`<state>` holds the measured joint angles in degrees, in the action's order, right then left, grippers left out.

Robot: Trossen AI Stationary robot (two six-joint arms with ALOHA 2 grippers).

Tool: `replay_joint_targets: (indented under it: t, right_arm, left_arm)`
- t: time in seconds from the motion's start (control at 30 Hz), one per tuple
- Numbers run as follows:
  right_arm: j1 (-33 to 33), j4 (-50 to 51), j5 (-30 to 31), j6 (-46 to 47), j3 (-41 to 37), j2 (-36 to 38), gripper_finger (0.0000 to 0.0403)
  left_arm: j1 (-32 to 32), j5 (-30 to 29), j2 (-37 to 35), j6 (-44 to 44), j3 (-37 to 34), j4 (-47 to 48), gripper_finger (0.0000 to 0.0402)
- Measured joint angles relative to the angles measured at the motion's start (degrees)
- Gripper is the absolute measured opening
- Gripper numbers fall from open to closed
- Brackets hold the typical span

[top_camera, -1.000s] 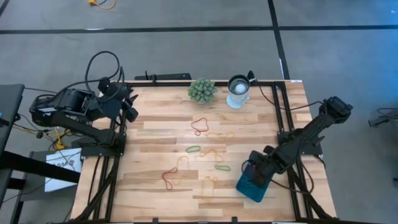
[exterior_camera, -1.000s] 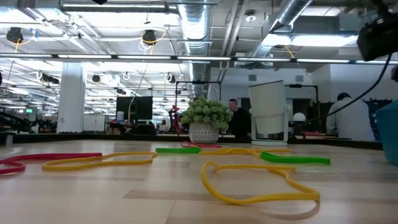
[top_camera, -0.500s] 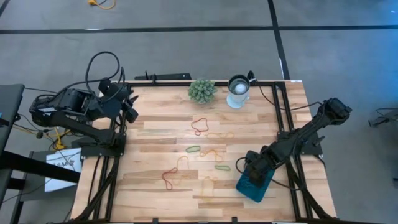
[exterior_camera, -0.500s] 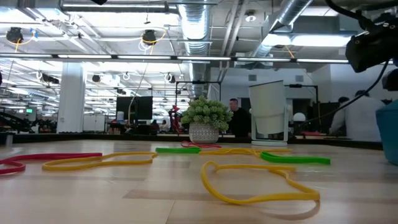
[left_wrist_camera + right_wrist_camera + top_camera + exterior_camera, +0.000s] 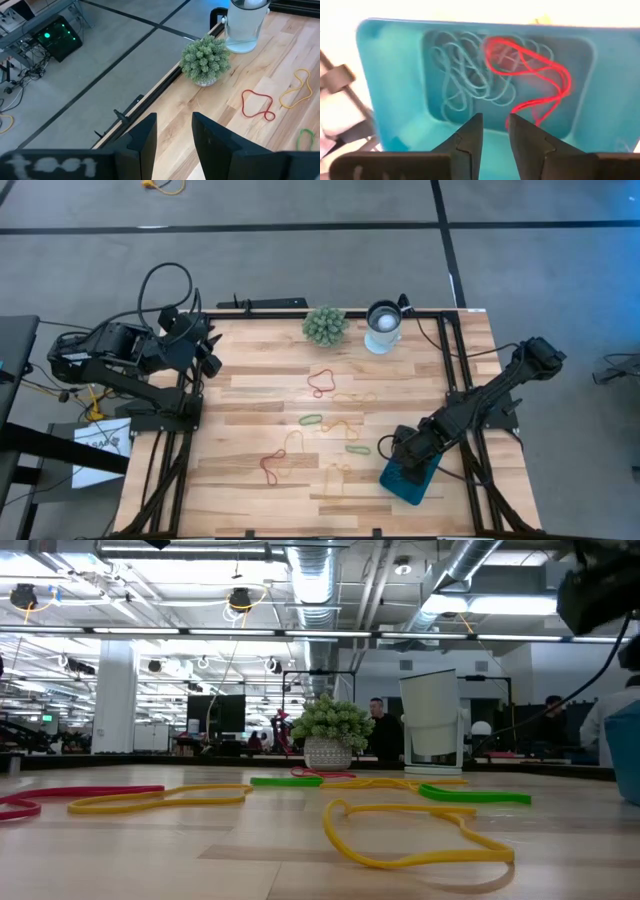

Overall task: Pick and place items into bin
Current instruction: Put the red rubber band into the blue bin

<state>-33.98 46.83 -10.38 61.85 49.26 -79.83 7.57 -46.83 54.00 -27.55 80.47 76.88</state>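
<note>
Teal-blue shallow rectangular tray (image 5: 385, 80) at near right table corner holds red rubber-band loop (image 5: 530, 75) and pale tangled loops. My right gripper (image 5: 492, 132) hangs directly over it, fingers parted a little, gripping nothing. Next loop, I judge: green rubber-band loop (image 5: 357, 448), just left of that gripper, long axis roughly left-right. Left gripper (image 5: 172, 137) parked at far left edge, slightly parted, empty, well away; right arm nearer.

One bin (image 5: 405, 480), one plant (image 5: 324, 325), one cup (image 5: 383, 326), two arms.
</note>
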Motion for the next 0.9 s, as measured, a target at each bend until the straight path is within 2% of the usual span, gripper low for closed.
replay_joint_targets:
  t: [0.2,0.47,0.6,0.73,0.9]
  right_arm:
    - [0.0,8.14,2.09,-1.36,4.89,0.02,0.0087]
    - [0.0,8.19,4.15,1.97,5.38,0.32,0.0087]
    - [0.12,8.02,8.15,-1.55,9.07,1.34,0.0087]
    - [1.24,7.76,15.92,-11.19,14.22,1.57,0.0087]
    - [4.77,4.89,30.3,-22.97,17.17,1.59,0.0087]
  left_arm:
    - [0.01,0.02,0.0,-0.63,0.0,0.82,0.0114]
    - [0.01,0.54,0.01,-1.96,0.0,2.34,0.0114]
    - [0.0,2.79,0.02,-2.21,0.02,2.36,0.0114]
    - [0.9,3.03,-0.44,-2.26,-3.19,1.8,0.0114]
    - [4.46,4.2,-2.61,-6.09,-14.58,-2.66,0.0114]
